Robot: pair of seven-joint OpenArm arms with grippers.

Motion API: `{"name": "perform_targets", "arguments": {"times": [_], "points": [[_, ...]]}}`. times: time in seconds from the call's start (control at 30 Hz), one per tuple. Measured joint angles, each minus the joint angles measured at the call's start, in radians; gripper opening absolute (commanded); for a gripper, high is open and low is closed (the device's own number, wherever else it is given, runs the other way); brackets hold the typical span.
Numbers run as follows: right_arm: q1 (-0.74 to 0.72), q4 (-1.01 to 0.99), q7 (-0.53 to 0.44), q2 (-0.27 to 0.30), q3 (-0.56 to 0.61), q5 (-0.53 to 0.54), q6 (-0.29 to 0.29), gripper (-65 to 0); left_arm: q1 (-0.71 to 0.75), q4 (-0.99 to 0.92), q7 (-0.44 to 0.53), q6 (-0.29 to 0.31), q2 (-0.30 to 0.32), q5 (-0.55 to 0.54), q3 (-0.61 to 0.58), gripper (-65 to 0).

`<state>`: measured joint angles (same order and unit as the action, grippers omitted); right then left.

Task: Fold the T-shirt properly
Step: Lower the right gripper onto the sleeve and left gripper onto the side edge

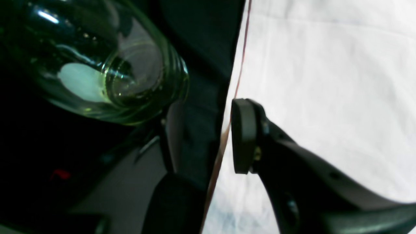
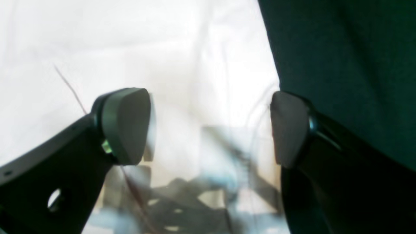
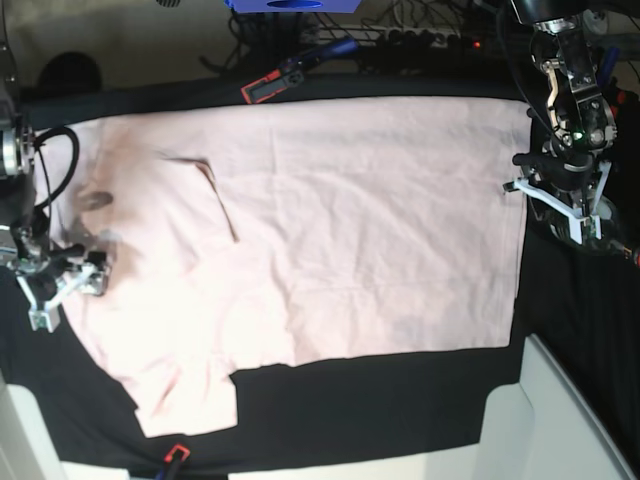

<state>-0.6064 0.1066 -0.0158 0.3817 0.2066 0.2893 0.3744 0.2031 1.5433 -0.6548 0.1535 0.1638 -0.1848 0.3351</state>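
Observation:
The pale pink T-shirt lies spread flat, plain side up, on the black table cloth. Its neck end is at the left and its hem at the right. My left gripper hangs open over the hem. In the left wrist view one pad is above the T-shirt, just inside its edge. My right gripper sits at the shirt's left edge. In the right wrist view this gripper is wide open, with one pad low over the T-shirt, the other over the cloth at its edge, and nothing between them.
A green glass bottle lies on the black cloth right beside the left gripper, also seen as the bottle in the base view. Red-and-black clamps hold the cloth at back and front. Cables run along the back edge.

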Motion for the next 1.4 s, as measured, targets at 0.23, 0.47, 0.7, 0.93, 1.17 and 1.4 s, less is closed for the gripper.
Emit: {"name": "perform_targets", "arguments": {"times": [0.23,0.47,0.7,0.93,1.17,1.4], "points": [[-0.003,0.003,0.017,0.014,0.001,-0.002,0.01,-9.4,-0.043,-0.059,-0.124,-0.015,0.008,0.012,0.194,-40.5],[-0.004,0.037,0.019,0.029,0.003,-0.004,0.006,-9.6,-0.155,-0.136,-0.138,0.003,0.021,0.001,0.206,-40.3],[-0.006,0.048,0.02,0.024,0.003,-0.004,0.01,-9.7,-0.259,-0.259,-0.145,-0.015,0.025,0.016,0.175,-40.1],[-0.007,0.048,0.018,0.024,0.008,-0.005,0.011,-9.7,-0.17,-0.076,-0.147,-0.004,-0.074,0.002,0.087,-40.1],[-0.007,0.048,0.017,0.021,0.008,-0.005,0.019,-9.7,-0.214,-0.035,-0.152,-0.02,-0.085,0.017,0.095,-40.5],[0.003,0.048,0.015,0.023,0.008,-0.007,0.018,-9.7,-0.379,-0.253,-0.144,-0.016,-0.075,0.076,0.151,-40.6]]}}
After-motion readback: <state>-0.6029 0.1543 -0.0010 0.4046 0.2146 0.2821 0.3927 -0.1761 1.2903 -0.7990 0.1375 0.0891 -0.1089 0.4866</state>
